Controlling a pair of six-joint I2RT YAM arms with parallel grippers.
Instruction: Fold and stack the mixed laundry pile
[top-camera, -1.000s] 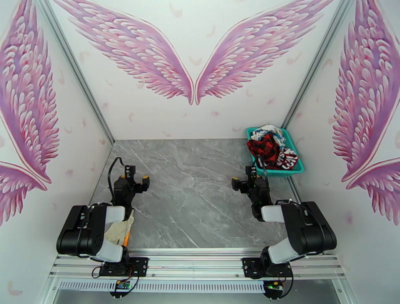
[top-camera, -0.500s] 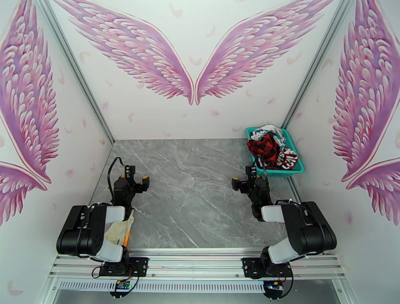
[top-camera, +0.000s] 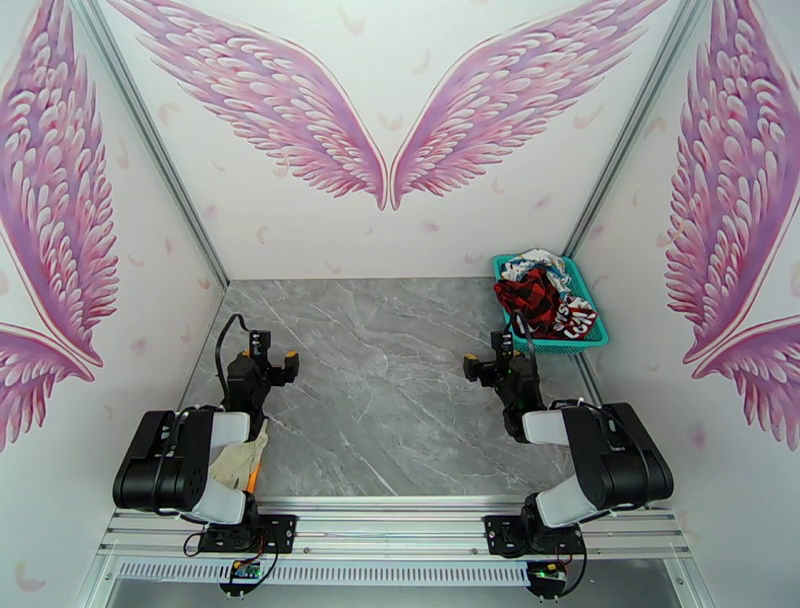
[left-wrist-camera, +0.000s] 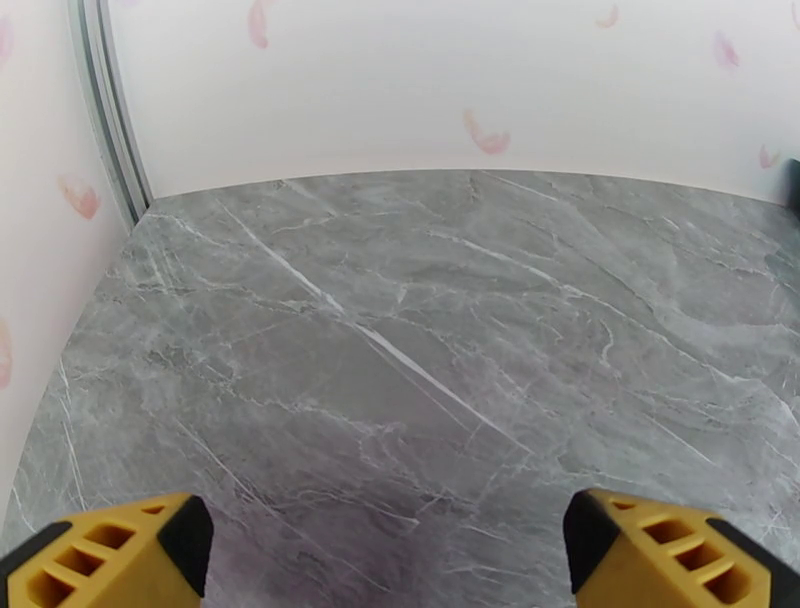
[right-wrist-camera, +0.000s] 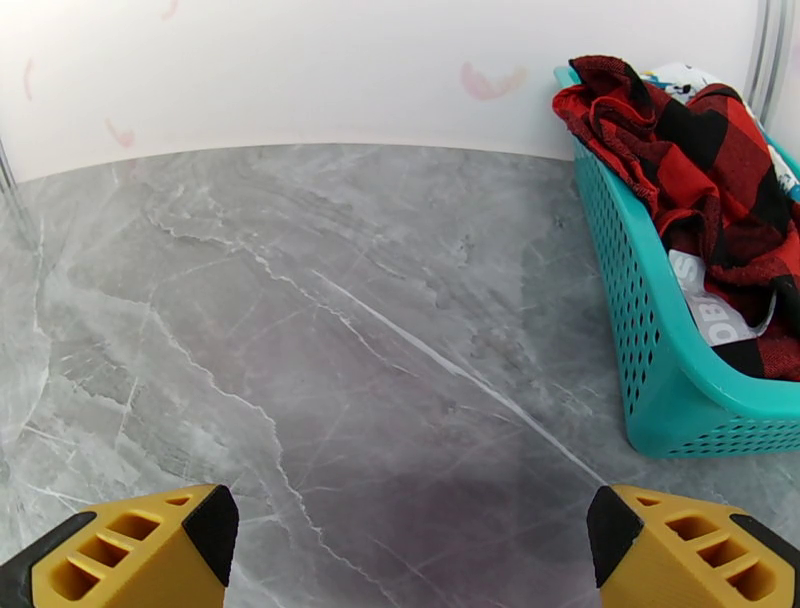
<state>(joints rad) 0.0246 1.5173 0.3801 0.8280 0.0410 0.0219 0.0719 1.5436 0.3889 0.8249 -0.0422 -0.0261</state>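
Both of my tools are released. The left tool (left-wrist-camera: 390, 550) has its yellow fingers spread wide over bare grey marble tabletop (top-camera: 390, 400), and the right tool (right-wrist-camera: 410, 550) is just as wide apart, with nothing between its fingers either.

The laundry pile (top-camera: 540, 292) sits heaped in a teal mesh basket (right-wrist-camera: 640, 330), ahead of the right tool and off to its right, well apart from the left tool. On top I see the red-and-black check shirt (right-wrist-camera: 710, 150), crumpled and bunched, one fold draped over the basket's left rim. A pale panel with lettering shows lower down against the basket's near wall, though I can't read it. From above, the near end of the shirt shows white letters on a red and black ground. The white garment (top-camera: 530, 265) pokes out behind the shirt at the far end, with bits of blue and yellow print.

A beige cloth (top-camera: 235, 462) lies behind the left tool, beside that arm.
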